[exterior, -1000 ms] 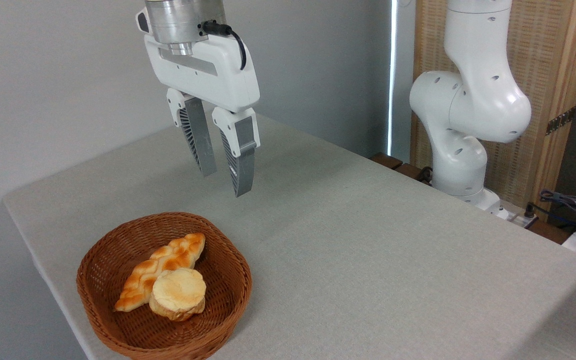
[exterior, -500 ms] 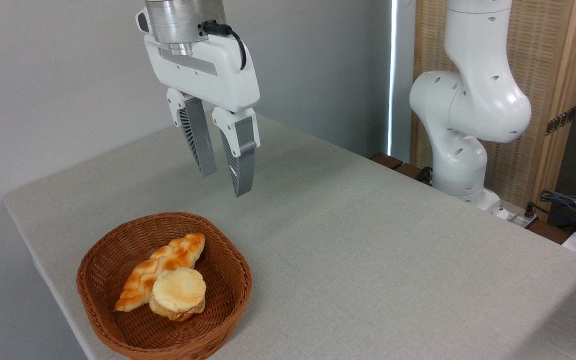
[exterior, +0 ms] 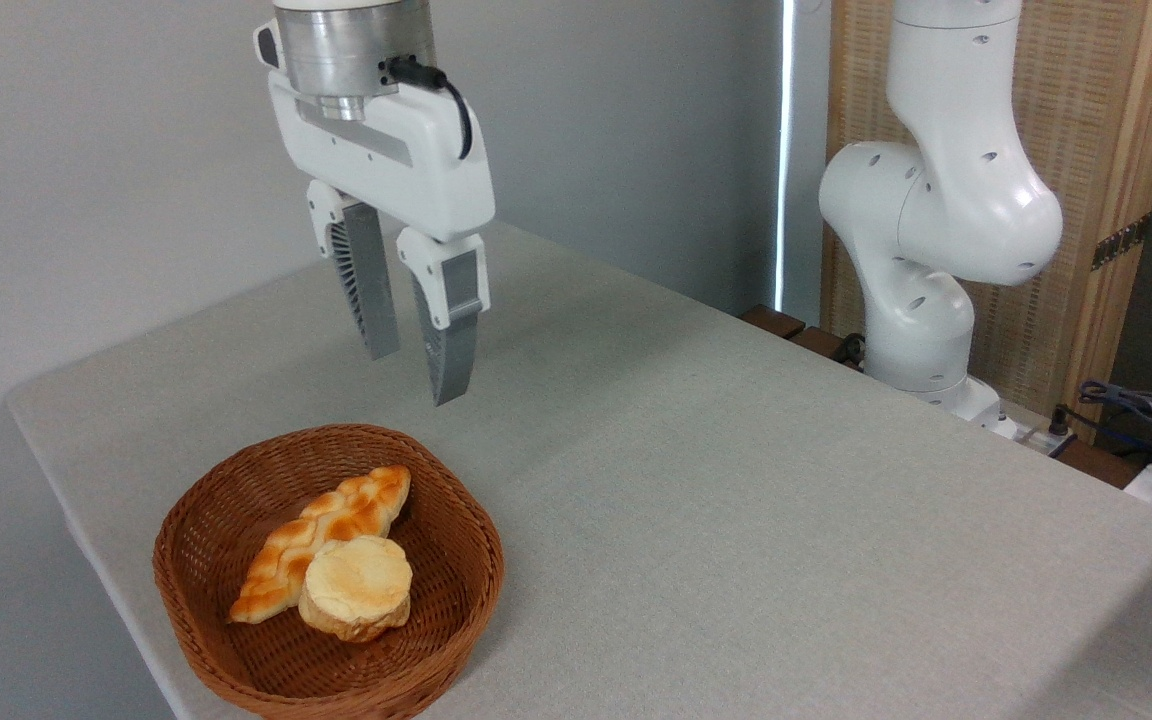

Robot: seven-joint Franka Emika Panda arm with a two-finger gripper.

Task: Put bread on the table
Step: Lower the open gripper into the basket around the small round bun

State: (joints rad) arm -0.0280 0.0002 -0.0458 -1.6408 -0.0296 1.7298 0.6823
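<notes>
— Shifted left and a touch lower within the last second: end effector (exterior: pixel 414 375), fingers fully spread, gripping nothing, hanging above the wicker basket (exterior: pixel 236 640).

— And the bread (exterior: pixel 356 587)?

— Lying in the basket against the braided loaf (exterior: pixel 321 538), not yet on the table (exterior: pixel 736 500). Approach under way, pickup pending.

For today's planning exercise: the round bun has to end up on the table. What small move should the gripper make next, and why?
Probably ease down and toward the camera until it straddles the bread. The gripper hangs open and empty above the basket, beyond its far rim, while the bun lies inside against the braided loaf.
</notes>
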